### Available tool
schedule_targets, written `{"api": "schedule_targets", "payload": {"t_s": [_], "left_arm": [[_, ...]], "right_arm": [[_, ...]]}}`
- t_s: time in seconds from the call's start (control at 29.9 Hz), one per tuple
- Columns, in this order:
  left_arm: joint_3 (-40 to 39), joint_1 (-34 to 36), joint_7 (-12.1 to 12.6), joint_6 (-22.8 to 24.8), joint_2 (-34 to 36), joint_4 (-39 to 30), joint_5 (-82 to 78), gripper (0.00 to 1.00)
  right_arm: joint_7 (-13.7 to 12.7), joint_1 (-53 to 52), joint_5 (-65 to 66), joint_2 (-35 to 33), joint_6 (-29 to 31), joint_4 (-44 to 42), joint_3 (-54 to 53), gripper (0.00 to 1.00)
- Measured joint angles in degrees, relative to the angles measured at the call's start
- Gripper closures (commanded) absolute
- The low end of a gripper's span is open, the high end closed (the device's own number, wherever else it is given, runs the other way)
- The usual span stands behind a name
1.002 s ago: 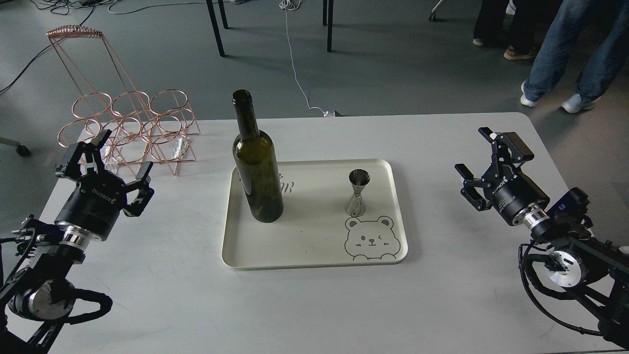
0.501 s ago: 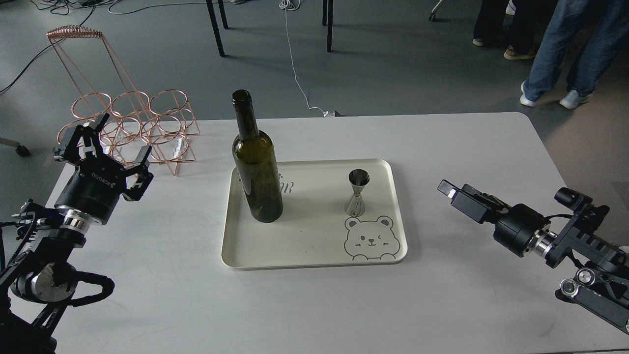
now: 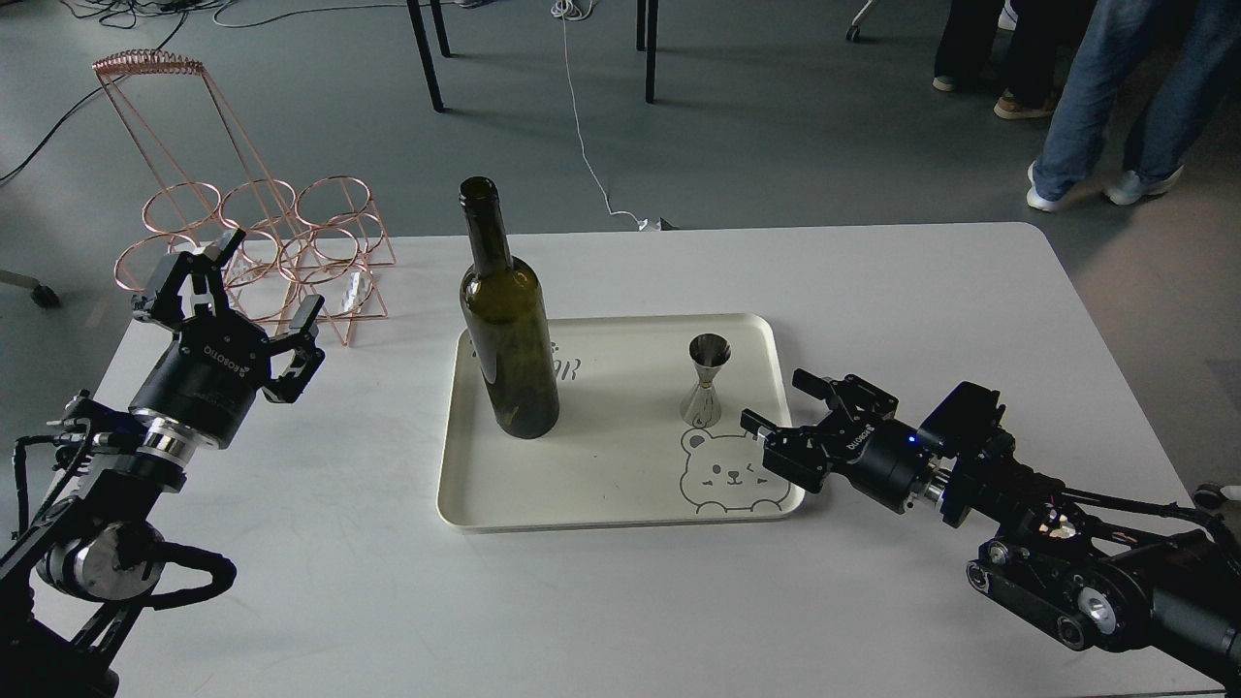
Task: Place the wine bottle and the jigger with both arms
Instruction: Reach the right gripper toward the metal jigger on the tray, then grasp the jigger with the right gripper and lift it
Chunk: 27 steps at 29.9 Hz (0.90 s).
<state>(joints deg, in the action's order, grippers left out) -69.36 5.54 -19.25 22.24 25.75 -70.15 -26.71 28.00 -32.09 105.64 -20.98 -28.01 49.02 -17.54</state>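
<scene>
ok, wine bottle [image 3: 508, 330] stands upright on the left part of the cream tray [image 3: 620, 514], jigger [image 3: 707, 380] upright on the right part, just above the bear print [image 3: 730, 469]. my right gripper [image 3: 781, 414] hangs low at the tray's right edge, fingers spread and empty, pointing at the jigger, near it but apart. my left gripper [image 3: 242, 292] sits over the table [image 3: 620, 601] well left of the bottle, fingers spread, holding nothing, in front of the copper wire rack [image 3: 254, 242].
</scene>
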Motion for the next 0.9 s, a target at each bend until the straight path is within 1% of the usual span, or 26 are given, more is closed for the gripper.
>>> {"api": "schedule_targets", "payload": {"t_s": [0.07, 0.23, 0.47, 0.5, 0.6, 0.67, 0.73, 0.8, 0.9], "left_arm": [[0.0, 0.0, 0.0, 0.0, 0.0, 0.0, 0.0, 0.02], [0.0, 0.0, 0.0, 0.0, 0.0, -0.3, 0.0, 0.02], [-0.1, 0.0, 0.0, -0.1, 0.0, -0.4, 0.2, 0.02], [-0.1, 0.0, 0.0, -0.1, 0.0, -0.4, 0.2, 0.02], [-0.1, 0.0, 0.0, -0.1, 0.0, -0.4, 0.2, 0.02], [-0.1, 0.0, 0.0, -0.2, 0.0, -0.4, 0.2, 0.02], [-0.1, 0.0, 0.0, -0.2, 0.0, -0.4, 0.2, 0.02], [-0.1, 0.0, 0.0, -0.2, 0.0, -0.4, 0.2, 0.02], [-0.1, 0.0, 0.0, -0.2, -0.1, -0.4, 0.2, 0.02]], "right_arm": [[0.0, -0.9, 0.1, 1.8, 0.0, -1.3, 0.4, 0.09], [0.0, -3.5, 0.2, 5.5, 0.0, -4.9, 2.5, 0.21], [0.0, -5.5, 0.2, 9.2, 0.0, -8.3, 2.8, 0.23], [0.0, -5.7, 0.2, 9.6, 0.0, -8.6, 2.8, 0.27], [0.0, -5.9, 0.2, 10.4, 0.0, -9.3, 2.8, 0.44], [0.0, -5.9, 0.2, 10.7, 0.0, -9.6, 2.8, 0.6], [0.0, -5.9, 0.2, 10.8, 0.0, -10.0, 2.9, 0.63], [0.0, -5.8, 0.2, 10.9, 0.0, -10.3, 2.9, 0.77], [0.0, -5.7, 0.2, 10.9, 0.0, -10.4, 2.9, 0.82]]}}
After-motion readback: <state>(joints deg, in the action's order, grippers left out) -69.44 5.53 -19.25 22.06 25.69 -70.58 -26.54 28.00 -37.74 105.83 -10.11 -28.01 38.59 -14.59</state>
